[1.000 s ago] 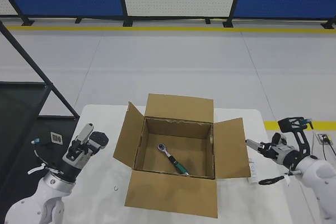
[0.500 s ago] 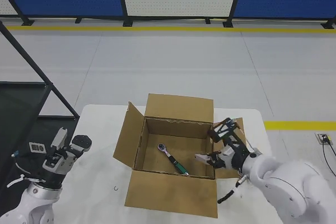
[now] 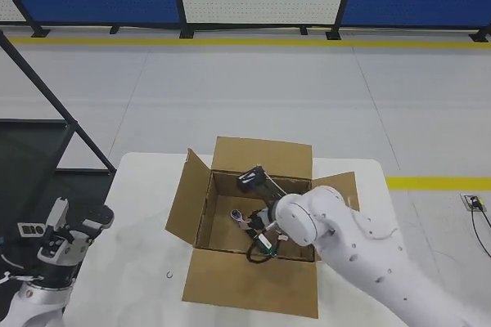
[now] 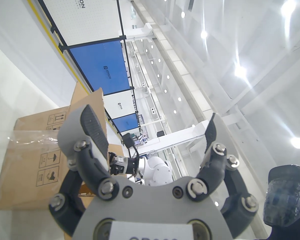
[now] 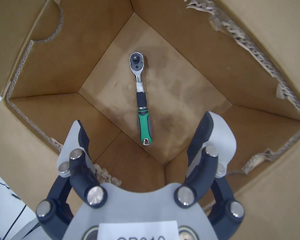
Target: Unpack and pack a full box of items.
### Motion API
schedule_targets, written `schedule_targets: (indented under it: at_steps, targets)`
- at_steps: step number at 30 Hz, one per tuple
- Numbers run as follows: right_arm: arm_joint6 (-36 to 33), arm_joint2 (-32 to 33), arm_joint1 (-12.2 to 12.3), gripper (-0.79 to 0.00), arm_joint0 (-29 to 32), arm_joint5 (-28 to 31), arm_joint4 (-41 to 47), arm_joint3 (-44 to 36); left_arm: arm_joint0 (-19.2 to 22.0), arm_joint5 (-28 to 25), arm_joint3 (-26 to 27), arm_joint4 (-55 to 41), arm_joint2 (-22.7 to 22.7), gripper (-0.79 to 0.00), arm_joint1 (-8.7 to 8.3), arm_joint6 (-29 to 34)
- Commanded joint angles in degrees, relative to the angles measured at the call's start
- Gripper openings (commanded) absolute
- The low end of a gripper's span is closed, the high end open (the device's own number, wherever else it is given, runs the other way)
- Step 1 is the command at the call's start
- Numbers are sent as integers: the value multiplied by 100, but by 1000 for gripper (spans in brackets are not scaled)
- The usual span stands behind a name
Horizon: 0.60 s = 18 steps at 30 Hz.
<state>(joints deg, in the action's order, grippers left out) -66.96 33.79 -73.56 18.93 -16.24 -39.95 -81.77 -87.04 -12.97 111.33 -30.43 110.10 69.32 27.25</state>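
The ratchet wrench (image 5: 140,101) lies flat near the middle of the box (image 3: 262,157) floor, its green handle pointing toward one floor corner. The right gripper (image 5: 143,119) hangs in the box mouth directly above it, jaws apart and empty, one on each side of the handle line. You should lower straight down, keep both fingers clear of the torn cardboard walls, and close across the green grip near the black collar, since the steel head probably outweighs the handle and could tip a grasp taken at the butt. The left gripper (image 4: 150,112) is raised at the left edge of the white table (image 3: 139,245), jaws apart and empty. The box stands mid-table, flaps open. Around it are pale floor, a yellow line (image 3: 254,41), blue panels (image 3: 98,10) and a black frame (image 3: 41,90).
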Motion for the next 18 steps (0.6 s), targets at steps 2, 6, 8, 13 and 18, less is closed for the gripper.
schedule_targets:
  at_steps: [2,6,8,13,18]
  targets:
    - [26,-264,-217,0,-219,-38,214,481,21,36,-46,-61,44,0,-11,81]
    - [26,-264,-217,0,-219,-38,214,481,30,78,-66,-96,54,0,-16,122]
    - [26,-264,-217,0,-219,-38,214,481,30,78,-66,-96,54,0,-16,122]
    - [151,-236,-216,0,-156,1,259,478,30,78,-66,-96,54,0,-16,122]
    - [321,-504,-422,0,-172,194,275,1025,30,78,-66,-96,54,0,-16,122]
